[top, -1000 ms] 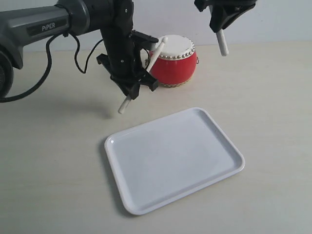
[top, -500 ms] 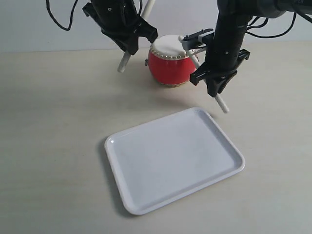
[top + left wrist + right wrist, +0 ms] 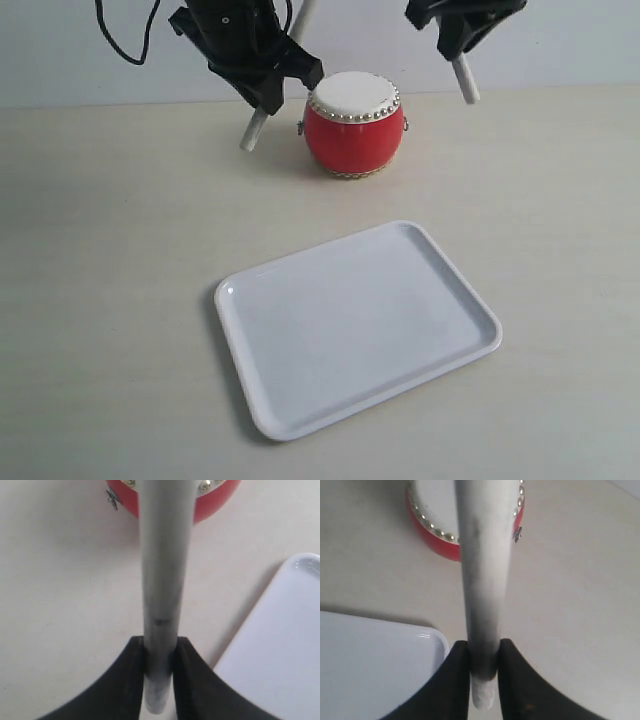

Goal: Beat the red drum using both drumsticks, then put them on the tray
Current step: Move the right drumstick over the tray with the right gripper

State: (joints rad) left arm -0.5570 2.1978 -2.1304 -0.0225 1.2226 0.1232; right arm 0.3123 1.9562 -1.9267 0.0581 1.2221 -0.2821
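**Drum, sticks and tray: stock as I see it from the console**

Drum [image 3: 354,125]: one, red body, cream skin, ring of silver studs. It stands upright on the table [image 3: 120,300] at the far side, behind the tray and apart from it.

Tray [image 3: 355,325]: one, white, low rim. It lies flat on the table nearer the camera, turned at an angle to the table edge.

Left gripper [image 3: 160,652]: raised above the table, up and to the left of the drum in the exterior view. I read its jaws as closed hard on the left stick [image 3: 162,570], gripping near the butt, with a short stub poking out behind the fingers. The stick slants, its lower end hanging in the air just left of the drum.

Right gripper [image 3: 484,652]: high at the top edge of the exterior view, up and to the right of the drum. Its jaws are likewise pinched on the right stick [image 3: 485,565], with a short stub showing behind them.

Both stick tips run out of frame. In the exterior view neither stick touches the drum.
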